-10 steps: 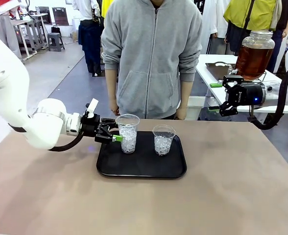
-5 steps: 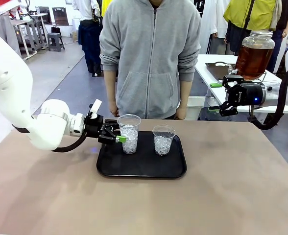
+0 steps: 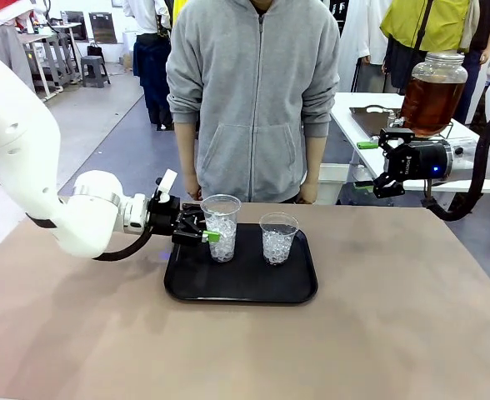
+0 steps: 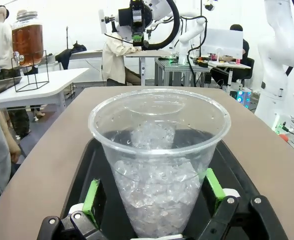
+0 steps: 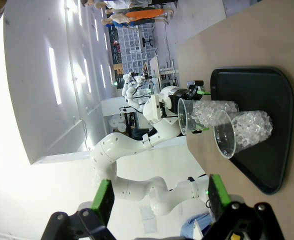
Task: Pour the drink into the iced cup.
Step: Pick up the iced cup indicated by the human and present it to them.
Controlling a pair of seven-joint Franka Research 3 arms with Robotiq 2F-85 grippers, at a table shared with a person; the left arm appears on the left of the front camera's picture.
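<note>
Two clear plastic cups of ice stand on a black tray (image 3: pixel 241 287). My left gripper (image 3: pixel 209 230) is open at the left iced cup (image 3: pixel 221 225), a green pad on each side of it. In the left wrist view that cup (image 4: pixel 159 150) stands between my fingers (image 4: pixel 91 196), with a small gap at each pad. The other iced cup (image 3: pixel 278 237) stands to its right. The amber drink (image 3: pixel 430 102) is in a big glass jar on a side table at the far right. My right gripper (image 3: pixel 365 166) hovers open and empty just left of the jar, off the table's far right corner.
A person in a grey hoodie (image 3: pixel 257 100) stands at the far edge, right behind the tray, arms hanging down. The jar sits on a wire stand (image 4: pixel 31 75) on a white side table (image 3: pixel 370 125). The brown tabletop (image 3: pixel 378 333) has free room in front of and right of the tray.
My left gripper has slid right along the table, so its fingers now reach around the left iced cup. The right arm and the right cup have stayed still, but the left cup has shifted slightly right.
</note>
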